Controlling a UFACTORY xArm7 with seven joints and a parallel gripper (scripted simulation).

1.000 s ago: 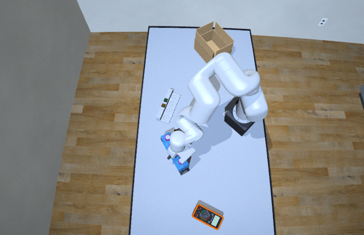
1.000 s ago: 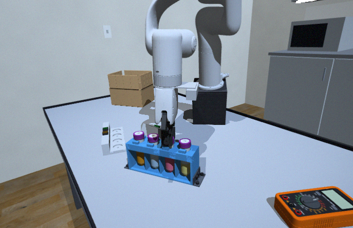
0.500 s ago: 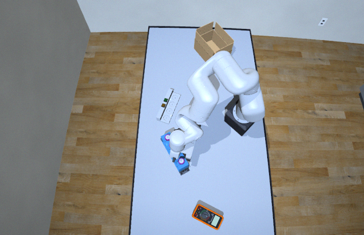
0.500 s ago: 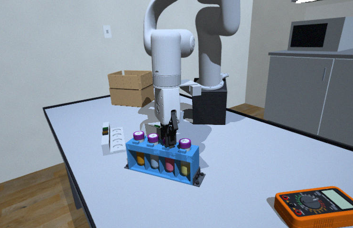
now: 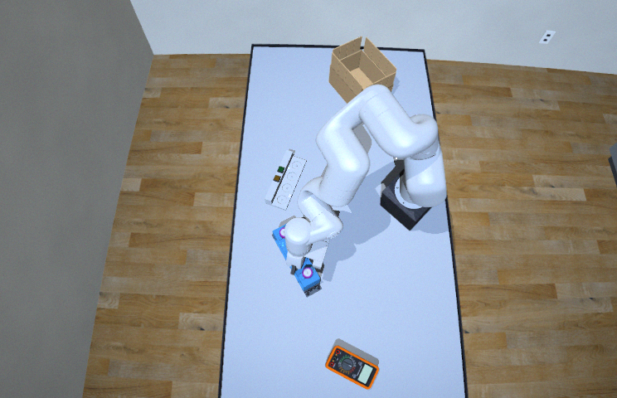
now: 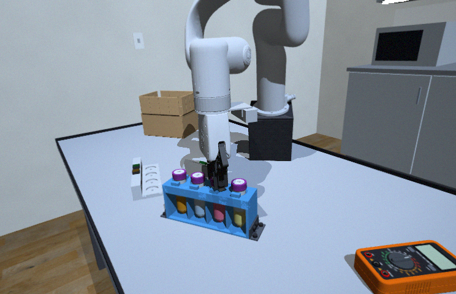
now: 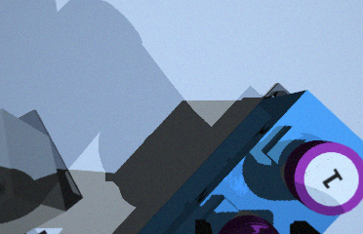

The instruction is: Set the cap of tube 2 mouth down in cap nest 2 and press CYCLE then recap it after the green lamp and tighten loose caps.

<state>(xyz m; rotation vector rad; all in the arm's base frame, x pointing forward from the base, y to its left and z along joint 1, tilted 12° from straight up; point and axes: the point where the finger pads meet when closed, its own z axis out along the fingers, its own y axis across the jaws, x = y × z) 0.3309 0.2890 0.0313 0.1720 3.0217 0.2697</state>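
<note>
At blue rack [image 6: 208, 203]: gripper [image 6: 217, 180] half open round tube 2 purple cap [image 7: 248, 225], no grip.

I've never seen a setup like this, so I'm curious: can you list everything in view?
Table: one, pale grey, black-edged.
Tube rack: one, blue, mid-table.
Tubes: four, purple-capped, upright in the rack.
Cap tray: one, white, left of the rack, all nests bare.
Cardboard box: one, tan, far end.
Multimeter: one, orange, near corner.
Microwave: one, grey, on a grey cabinet.
Pedestal: one, black.
Arm: one, white; jaws open either side of a cap.
</note>
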